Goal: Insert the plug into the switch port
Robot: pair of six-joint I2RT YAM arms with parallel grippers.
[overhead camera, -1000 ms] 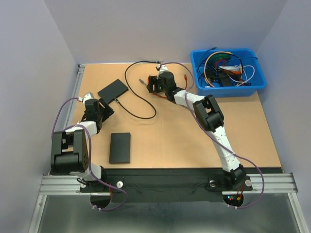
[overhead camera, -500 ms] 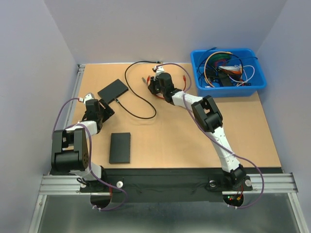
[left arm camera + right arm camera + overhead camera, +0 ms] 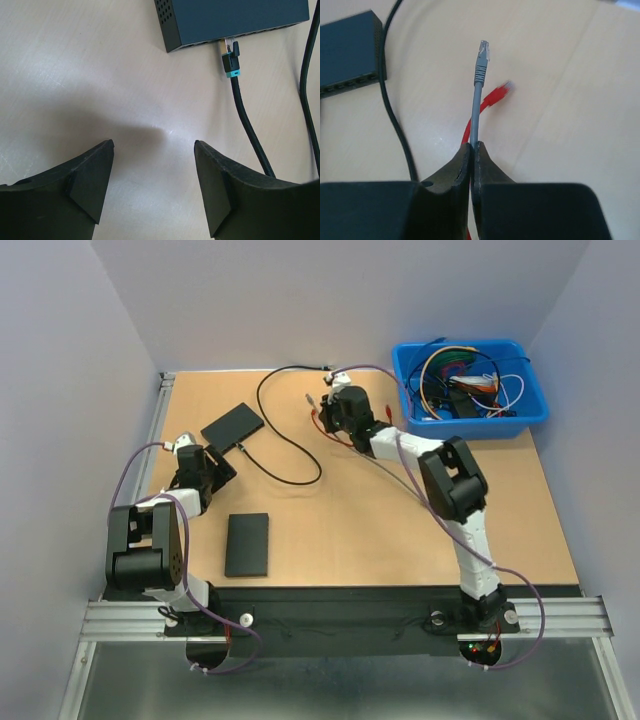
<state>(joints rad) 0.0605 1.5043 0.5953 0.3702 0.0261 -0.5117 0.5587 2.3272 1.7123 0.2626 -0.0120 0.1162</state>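
In the top view, the black switch (image 3: pixel 232 424) is seen at ten o'clock on the bench (image 3: pixel 400 540), with a black cable (image 3: pixel 290 455) plugged into it. A second black box (image 3: pixel 247 544) lies at seven o'clock, and a blue bin (image 3: pixel 470 426) of wires is set at two o'clock. Near twelve o'clock, the right hand (image 3: pixel 325 412) is closed on a grey cable; its grey plug (image 3: pixel 308 398) is held clear of the hand, well apart from the switch. The left hand (image 3: pixel 215 466) is placed just at seven o'clock of the switch.

In the left wrist view, the left hand (image 3: pixel 154 150) is seen open and empty over bare bench. The switch (image 3: pixel 235 17) is at one o'clock, with the black cable's teal-collared connector (image 3: pixel 231 57) seated in a port.

In the right wrist view, the right hand (image 3: pixel 472 150) is clamped on the grey cable, and the grey plug (image 3: pixel 482 55) is raised toward twelve o'clock. A red cable (image 3: pixel 492 97) lies behind it, and the switch (image 3: pixel 347 50) is at ten o'clock.
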